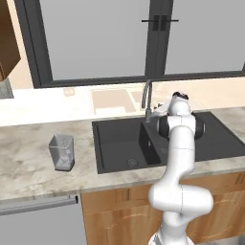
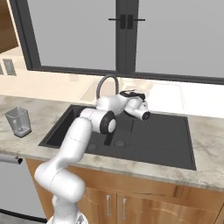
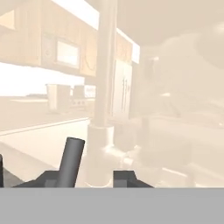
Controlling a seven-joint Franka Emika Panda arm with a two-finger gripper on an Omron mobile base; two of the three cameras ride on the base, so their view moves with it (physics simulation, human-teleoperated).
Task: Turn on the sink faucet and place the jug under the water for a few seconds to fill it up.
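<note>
Leftmost, the jug, translucent grey and squarish, stands upright on the marbled counter, well apart from the matte-black two-compartment sink. Counter around it lies open. Behind the sink's divider rises the thin grey gooseneck faucet. My gripper sits at its base, beside a dark lever; I cannot tell whether my jaws are clamped.

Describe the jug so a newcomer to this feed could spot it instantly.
Find the black sink under the window. On the marble counter to its left stands the jug, apart from the basin: a small translucent grey squarish cup, upright, the lone loose item there.
</note>
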